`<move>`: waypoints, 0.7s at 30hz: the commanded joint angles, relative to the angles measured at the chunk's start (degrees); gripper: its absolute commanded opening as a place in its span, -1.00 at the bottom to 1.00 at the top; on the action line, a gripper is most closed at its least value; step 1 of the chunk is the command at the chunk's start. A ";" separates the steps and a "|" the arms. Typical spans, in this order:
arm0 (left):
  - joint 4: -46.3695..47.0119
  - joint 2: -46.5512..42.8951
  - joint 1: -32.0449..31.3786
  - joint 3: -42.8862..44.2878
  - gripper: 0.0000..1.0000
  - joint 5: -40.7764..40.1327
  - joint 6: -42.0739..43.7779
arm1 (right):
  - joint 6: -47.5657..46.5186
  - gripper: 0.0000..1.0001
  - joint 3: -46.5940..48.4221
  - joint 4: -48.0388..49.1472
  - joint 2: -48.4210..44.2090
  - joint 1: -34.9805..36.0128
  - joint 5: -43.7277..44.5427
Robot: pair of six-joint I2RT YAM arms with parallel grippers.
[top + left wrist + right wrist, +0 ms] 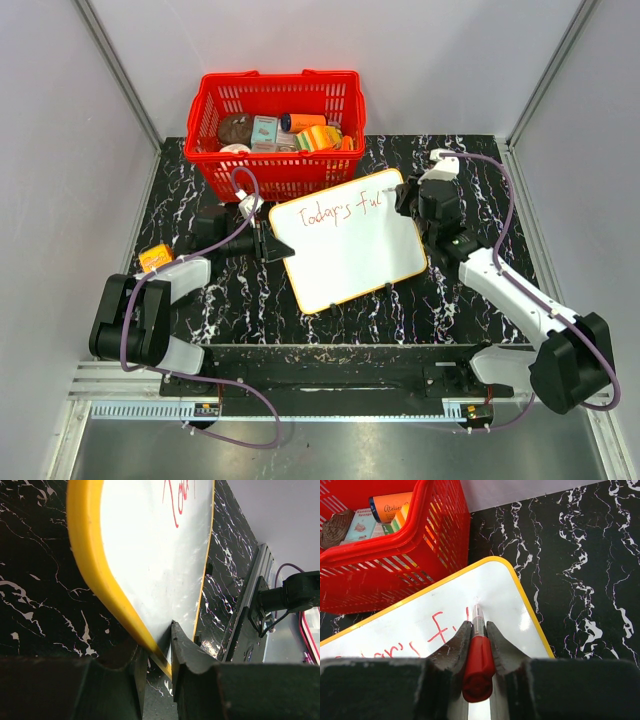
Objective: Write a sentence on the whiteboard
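The whiteboard (350,245), white with an orange-yellow rim, lies tilted on the black marble table. Red lettering, the sentence (338,208), reads "Today's ful" along its top edge; it shows in the right wrist view (432,632) too. My left gripper (266,243) is shut on the whiteboard's left rim (95,575), pinching the edge between its fingers. My right gripper (403,196) is shut on a red marker (479,662); the marker's tip touches the board near its top right corner, just right of the last red stroke.
A red basket (275,130) with several packaged items stands just behind the board, close to both grippers. A small orange object (155,257) lies at the table's left edge. Grey walls enclose the table on three sides.
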 commanded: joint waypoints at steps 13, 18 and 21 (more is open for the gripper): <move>-1.73 -0.32 -1.34 -0.51 -1.00 -4.78 6.83 | 0.95 -1.00 -4.92 0.08 -3.48 -0.57 -1.19; -1.73 -0.32 -1.34 -0.60 -1.00 -4.78 6.83 | 0.87 -1.00 -5.80 -0.89 -4.27 -0.65 -1.37; -1.73 -0.32 -1.34 -0.60 -1.00 -4.78 6.83 | 0.78 -1.00 -6.33 -1.24 -4.89 -0.57 -0.94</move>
